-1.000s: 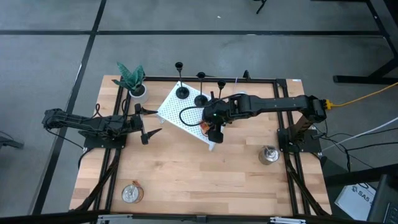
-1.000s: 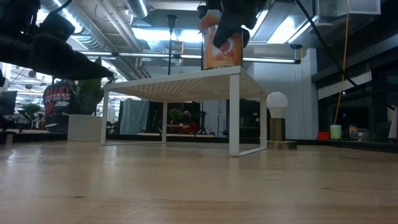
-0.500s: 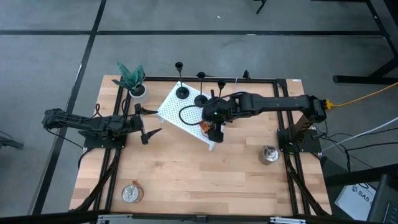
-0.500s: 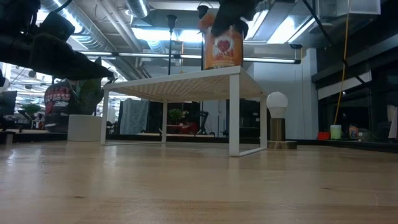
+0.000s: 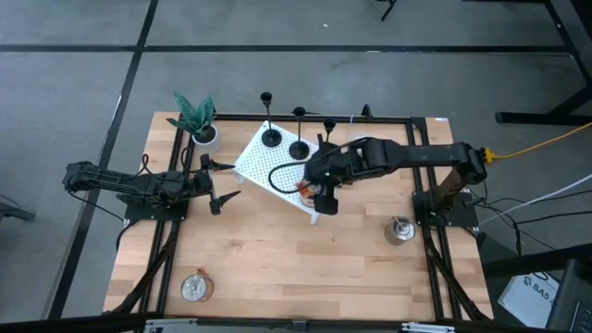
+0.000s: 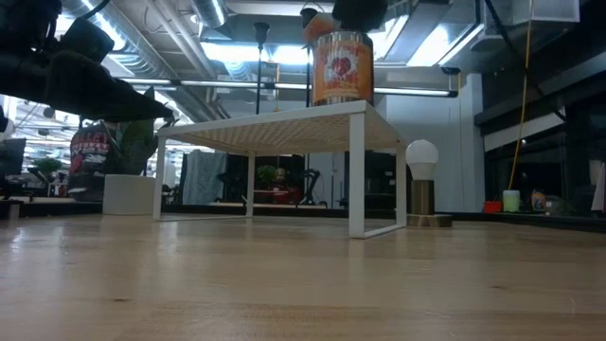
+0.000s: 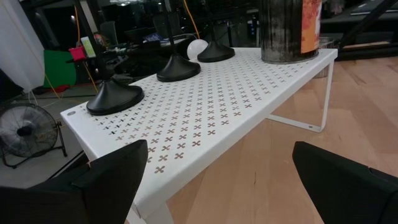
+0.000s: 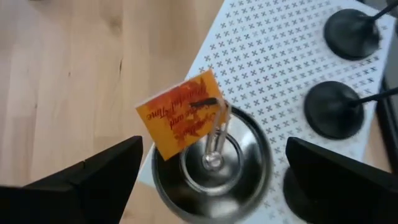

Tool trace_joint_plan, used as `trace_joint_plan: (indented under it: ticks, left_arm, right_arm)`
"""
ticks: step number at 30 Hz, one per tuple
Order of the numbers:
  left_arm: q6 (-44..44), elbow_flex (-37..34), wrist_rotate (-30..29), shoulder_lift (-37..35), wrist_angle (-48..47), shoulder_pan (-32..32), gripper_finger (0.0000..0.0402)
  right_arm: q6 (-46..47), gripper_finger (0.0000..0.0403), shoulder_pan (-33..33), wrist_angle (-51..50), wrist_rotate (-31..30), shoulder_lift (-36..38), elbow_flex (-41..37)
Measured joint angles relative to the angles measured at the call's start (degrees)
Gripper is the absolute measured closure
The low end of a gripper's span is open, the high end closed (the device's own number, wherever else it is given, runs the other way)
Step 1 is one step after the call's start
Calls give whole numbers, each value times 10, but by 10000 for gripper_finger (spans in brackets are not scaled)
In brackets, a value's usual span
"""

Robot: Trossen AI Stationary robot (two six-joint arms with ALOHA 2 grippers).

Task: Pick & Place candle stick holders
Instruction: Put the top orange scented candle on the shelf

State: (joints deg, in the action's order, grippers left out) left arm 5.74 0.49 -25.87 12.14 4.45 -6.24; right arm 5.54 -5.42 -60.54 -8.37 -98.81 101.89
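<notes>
Three black candle stick holders (image 5: 270,137) (image 5: 299,148) (image 8: 351,31) stand by their round bases on a white perforated shelf (image 5: 264,166). They also show in the left wrist view (image 7: 115,96). A tin with an orange label and a silver lid (image 8: 208,158) stands on the shelf's near right corner (image 6: 343,66). My right gripper (image 5: 320,188) hovers open just above the tin, a finger on either side, touching nothing. My left gripper (image 5: 225,181) is open and empty at the shelf's left side.
A potted plant (image 5: 196,120) stands at the far left of the table. A bulb on a small base (image 5: 400,229) stands at the right, and a round silver thing (image 5: 195,287) lies near the front left. Bare wood lies in front of the shelf.
My right gripper has gone up off the orange-labelled tin and a little toward the table's right edge. The tin, earlier partly covered by the gripper, now stands upright and less covered on the shelf's corner.
</notes>
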Motion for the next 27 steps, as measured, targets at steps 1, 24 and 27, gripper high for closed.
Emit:
trace_joint_plan:
  ticks: [1, 24, 27]
  left_arm:
    - [0, 0, 0, 0, 0, 0, 2]
    - [0, 0, 0, 0, 0, 0, 1]
    - [0, 0, 0, 0, 0, 0, 1]
  right_arm:
    - [0, 3, -2, -9, -1, 0, 9]
    - [187, 3, -170, -142, -161, 21, -1]
    - [213, 3, -185, -103, -190, 51, -63]
